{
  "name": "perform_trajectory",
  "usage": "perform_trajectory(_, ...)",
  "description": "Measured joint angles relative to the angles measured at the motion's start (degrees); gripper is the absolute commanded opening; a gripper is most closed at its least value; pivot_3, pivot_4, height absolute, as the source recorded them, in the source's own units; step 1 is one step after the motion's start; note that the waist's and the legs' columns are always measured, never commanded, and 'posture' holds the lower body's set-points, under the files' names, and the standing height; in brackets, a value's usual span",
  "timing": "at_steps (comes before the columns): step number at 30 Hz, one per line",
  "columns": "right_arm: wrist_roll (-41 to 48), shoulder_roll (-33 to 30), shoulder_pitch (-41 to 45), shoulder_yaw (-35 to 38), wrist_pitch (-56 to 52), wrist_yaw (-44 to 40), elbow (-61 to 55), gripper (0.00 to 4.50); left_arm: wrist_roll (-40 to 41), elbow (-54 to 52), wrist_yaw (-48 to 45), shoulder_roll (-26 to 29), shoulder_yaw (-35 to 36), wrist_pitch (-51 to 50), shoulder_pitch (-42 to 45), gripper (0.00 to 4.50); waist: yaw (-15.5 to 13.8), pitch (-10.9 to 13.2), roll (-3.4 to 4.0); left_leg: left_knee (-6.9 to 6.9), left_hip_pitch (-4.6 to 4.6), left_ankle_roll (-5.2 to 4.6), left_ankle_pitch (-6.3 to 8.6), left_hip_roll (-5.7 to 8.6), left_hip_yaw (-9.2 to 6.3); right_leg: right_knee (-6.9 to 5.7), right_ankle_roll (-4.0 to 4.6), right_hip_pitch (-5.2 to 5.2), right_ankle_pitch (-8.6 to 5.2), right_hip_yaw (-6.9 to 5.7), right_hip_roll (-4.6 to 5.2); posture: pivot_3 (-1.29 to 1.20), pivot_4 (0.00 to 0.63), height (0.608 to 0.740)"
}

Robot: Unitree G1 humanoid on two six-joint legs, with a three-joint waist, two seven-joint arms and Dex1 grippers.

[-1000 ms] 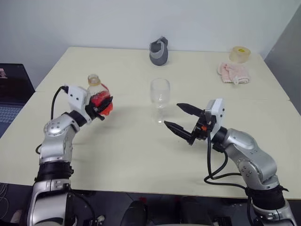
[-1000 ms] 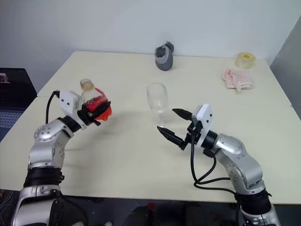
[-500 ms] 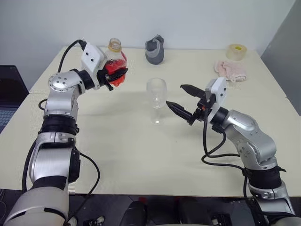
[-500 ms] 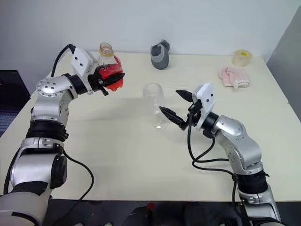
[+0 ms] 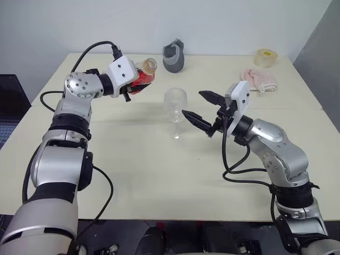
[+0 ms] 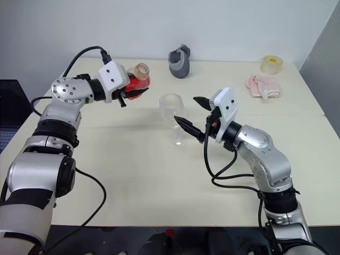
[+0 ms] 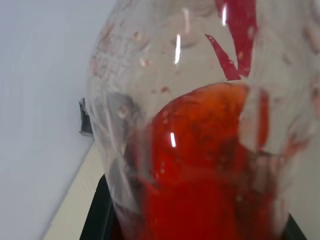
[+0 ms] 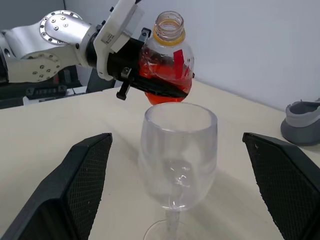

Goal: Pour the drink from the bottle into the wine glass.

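bottle (image 5: 142, 77): pinched in the left gripper (image 5: 133, 87) fingers, raised and tipped toward the wine glass (image 5: 175, 104), mouth short of the rim
right gripper (image 5: 200, 109): fingers spread toward the empty bowl, not touching
risk: the drink (image 8: 162, 75) spills onto the surface (image 5: 159, 170) if tipped early; the unheld glass may topple

Both arms are built of rounded silver-grey segments joined by black bands, and small screws are seen around the left shoulder disc. A white block is mounted at each wrist, ahead of black pointed fingers (image 5: 194, 116) (their inner pads are finely gridded). Black cables are looped alongside each arm
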State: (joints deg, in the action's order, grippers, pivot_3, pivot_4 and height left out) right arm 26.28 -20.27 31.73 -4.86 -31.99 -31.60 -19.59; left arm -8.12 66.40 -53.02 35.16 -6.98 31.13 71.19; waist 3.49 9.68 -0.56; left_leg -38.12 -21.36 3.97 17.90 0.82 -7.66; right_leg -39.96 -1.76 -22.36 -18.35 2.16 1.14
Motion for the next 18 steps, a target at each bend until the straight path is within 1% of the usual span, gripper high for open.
perform_trajectory(5,-0.4,1.4,1.0,-0.7,0.0,0.2,0.3,4.5,-3.5,2.5,1.9,-1.2,-1.9,3.0,3.2,1.38,0.2,0.0,0.0,-0.02,-0.13,0.0,-0.01,0.03,-0.01,-0.04,0.0,-0.18,0.0,0.0,0.01,0.0,0.15,0.74)
perform_trajectory(8,-0.5,1.8,1.0,-0.9,0.0,0.5,0.7,4.5,-5.6,3.8,3.3,-1.3,-2.8,4.2,4.9,1.38,0.5,0.0,0.0,-0.12,-0.44,0.01,-0.04,0.07,-0.02,-0.19,0.0,-0.52,0.0,0.01,0.03,0.0,0.15,0.74)
perform_trajectory(11,-0.6,2.3,1.0,-0.9,0.0,0.7,0.8,4.5,-7.5,5.0,4.4,-1.3,-4.0,5.4,6.0,1.38,0.7,0.0,-0.01,-0.36,-0.75,0.03,-0.07,0.25,-0.04,-0.58,-0.01,-0.94,0.0,0.09,0.14,0.0,0.15,0.74)
perform_trajectory(15,-0.7,2.6,1.0,-0.9,-0.1,1.5,0.7,4.5,-9.7,6.1,5.1,-1.3,-5.1,7.7,6.5,1.38,1.2,0.0,-0.02,-0.69,-0.79,0.01,-0.07,0.41,-0.05,-0.89,-0.03,-0.94,-0.01,0.16,0.23,0.0,0.15,0.74)
perform_trajectory(18,-0.8,2.7,1.0,-0.9,-0.3,1.8,0.6,4.5,-11.1,6.2,5.9,-1.1,-6.0,9.5,7.2,1.38,1.2,0.0,-0.03,-0.73,-0.79,-0.21,-0.2,0.46,-0.07,-1.02,-0.14,-0.94,0.06,0.17,0.24,0.0,0.15,0.74)
